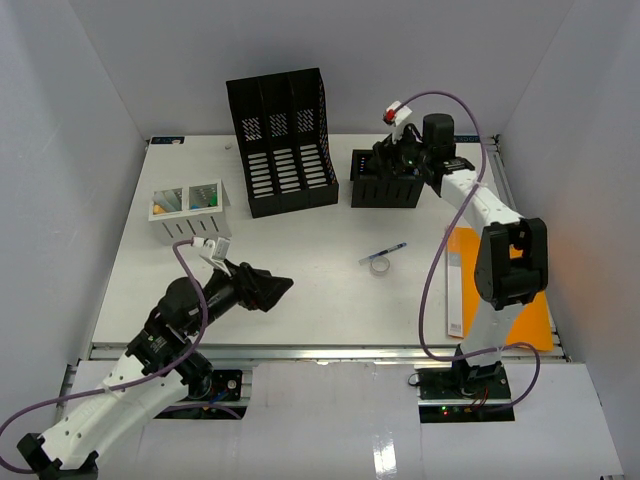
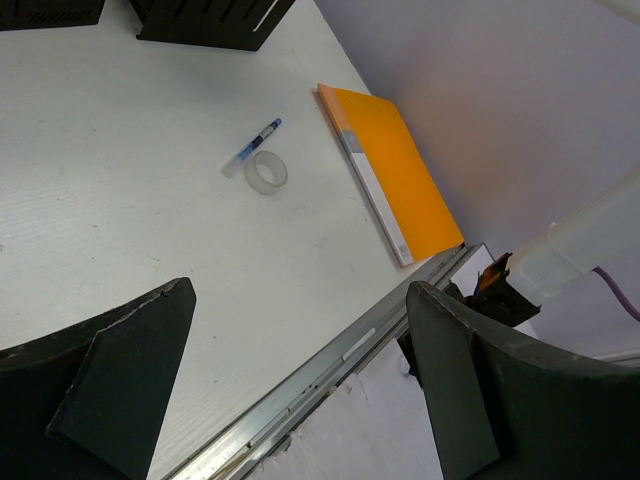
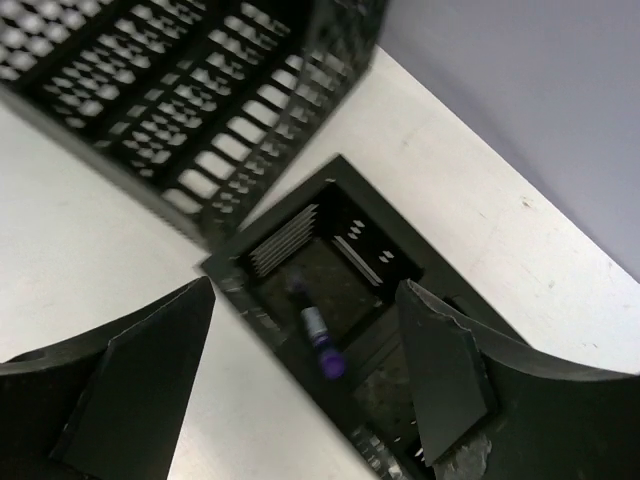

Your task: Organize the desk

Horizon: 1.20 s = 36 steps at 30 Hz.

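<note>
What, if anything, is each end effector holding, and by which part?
Nothing. The left end effector and right end effector are open and empty; a purple-capped pen lies loose in the black organizer.

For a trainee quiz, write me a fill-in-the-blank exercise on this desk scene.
The folder at the edge of the desk is ____.
Beside the tape roll lies a blue ____.
The right gripper hovers over the black organizer, jaws ____.
Missing words: orange; pen; open.
</note>
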Tool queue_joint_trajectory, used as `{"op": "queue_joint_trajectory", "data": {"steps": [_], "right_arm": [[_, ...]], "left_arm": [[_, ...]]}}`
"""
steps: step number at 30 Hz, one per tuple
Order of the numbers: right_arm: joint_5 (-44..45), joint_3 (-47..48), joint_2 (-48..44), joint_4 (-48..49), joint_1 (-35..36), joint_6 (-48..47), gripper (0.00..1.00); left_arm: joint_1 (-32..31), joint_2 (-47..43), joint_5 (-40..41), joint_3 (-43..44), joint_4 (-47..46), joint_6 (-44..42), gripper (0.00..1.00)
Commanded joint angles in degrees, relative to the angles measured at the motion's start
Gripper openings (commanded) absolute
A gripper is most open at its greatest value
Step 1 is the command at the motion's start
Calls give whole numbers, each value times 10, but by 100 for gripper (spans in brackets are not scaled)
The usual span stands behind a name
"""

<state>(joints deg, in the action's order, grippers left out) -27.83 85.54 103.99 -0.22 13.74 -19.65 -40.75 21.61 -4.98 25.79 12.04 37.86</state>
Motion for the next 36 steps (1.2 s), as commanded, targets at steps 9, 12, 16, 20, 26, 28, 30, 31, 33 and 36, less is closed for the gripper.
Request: {"op": "queue_joint_trajectory", "data": {"steps": [9, 12, 16, 20, 26, 28, 30, 31, 33, 36], "right_arm": [[-95, -119, -154, -504, 35, -743, 90], [-26, -184, -170, -506, 30, -861, 90], [15, -173, -127, -529, 30, -897, 95], [38, -125, -60, -538, 31, -892, 95], [59, -79, 9, -531, 38, -868, 84], [64, -64, 27, -526, 41, -854, 80], [70, -49, 44, -521, 44, -840, 75], [75, -47, 54, -517, 46, -830, 72], [85, -43, 67, -510, 49, -821, 69], [95, -36, 84, -506, 52, -805, 63]], "left_arm": [[-2, -40, -19, -50, -14, 75, 98], [-2, -48, -28, -55, -15, 81, 98], [-2, -53, -29, -59, -16, 86, 98], [-2, -46, -35, -64, -17, 95, 98], [-2, -38, -42, -66, -17, 102, 98], [-3, -36, -42, -67, -18, 102, 98], [-2, -34, -42, -68, -18, 103, 98], [-2, -35, -41, -69, -18, 102, 98], [-2, -35, -41, -70, -18, 103, 98], [-2, -34, -41, -71, -19, 108, 98]]}}
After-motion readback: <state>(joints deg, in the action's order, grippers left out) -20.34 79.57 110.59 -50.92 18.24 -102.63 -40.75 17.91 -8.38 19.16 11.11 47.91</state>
